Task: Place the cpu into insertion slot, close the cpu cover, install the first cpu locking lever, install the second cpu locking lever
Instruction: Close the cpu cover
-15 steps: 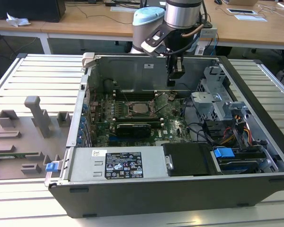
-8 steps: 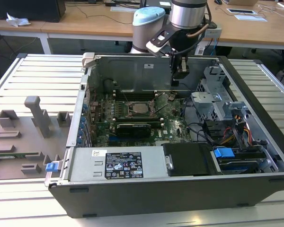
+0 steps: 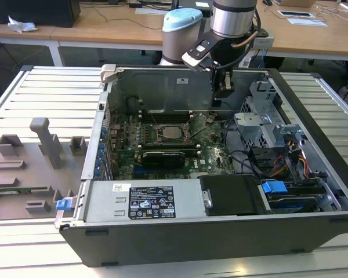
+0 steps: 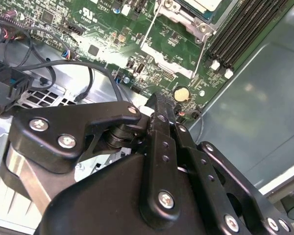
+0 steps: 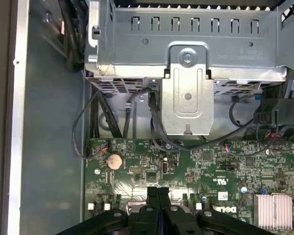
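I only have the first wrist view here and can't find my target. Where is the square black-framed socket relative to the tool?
Observer: In the exterior view, the square black-framed socket lies on the green board to that view's left of the tool, clearly apart from it.
Operator: Is the chip seated in it?
Observer: Yes. In the exterior view, the small silvery-grey square chip sits flat in the socket's centre.
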Motion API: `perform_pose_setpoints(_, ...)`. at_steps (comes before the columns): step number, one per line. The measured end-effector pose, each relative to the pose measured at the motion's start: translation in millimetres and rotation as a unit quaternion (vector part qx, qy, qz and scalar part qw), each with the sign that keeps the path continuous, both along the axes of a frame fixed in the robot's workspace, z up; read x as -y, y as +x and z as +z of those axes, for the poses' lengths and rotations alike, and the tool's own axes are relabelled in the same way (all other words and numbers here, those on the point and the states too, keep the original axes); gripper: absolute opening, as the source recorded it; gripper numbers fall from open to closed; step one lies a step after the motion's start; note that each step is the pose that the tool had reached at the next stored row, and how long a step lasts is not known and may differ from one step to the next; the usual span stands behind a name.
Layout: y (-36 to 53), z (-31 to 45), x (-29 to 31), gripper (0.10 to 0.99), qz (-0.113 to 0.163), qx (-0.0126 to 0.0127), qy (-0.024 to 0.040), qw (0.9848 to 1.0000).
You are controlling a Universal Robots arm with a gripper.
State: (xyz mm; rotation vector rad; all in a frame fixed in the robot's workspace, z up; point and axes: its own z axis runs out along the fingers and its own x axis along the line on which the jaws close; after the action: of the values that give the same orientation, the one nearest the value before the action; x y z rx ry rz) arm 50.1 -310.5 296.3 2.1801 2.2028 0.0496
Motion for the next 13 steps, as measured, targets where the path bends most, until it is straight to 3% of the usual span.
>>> perform_pose_setpoints(13, 0.8, -10.8, 0.0, 0.106, 0.0, 0.0, 0.0, 1.0)
